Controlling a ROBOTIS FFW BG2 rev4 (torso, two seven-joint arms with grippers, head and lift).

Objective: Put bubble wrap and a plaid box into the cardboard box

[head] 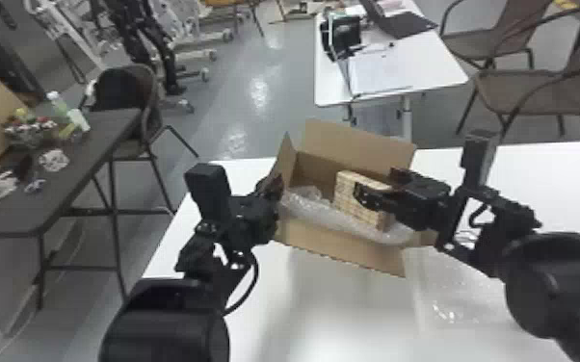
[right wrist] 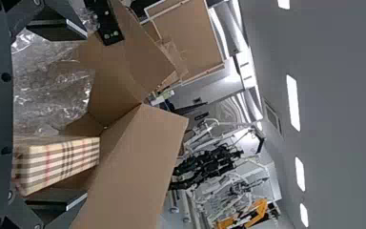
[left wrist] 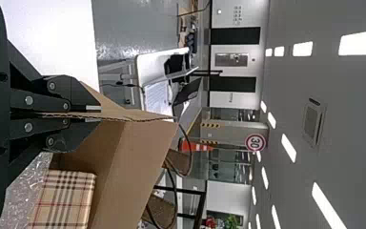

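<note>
Placing the plaid box by bubble wrap in the cardboard box, right of centre, I pinch its flap with my left fingers; my right fingers, spread, should next withdraw clear.

Open cardboard box near desk's far edge: clear bubble wrap inside, beige plaid box toward its right end.

The head view looks forward and down; the wrist views, closer, face outward; all share the open brown cardboard box.
</note>
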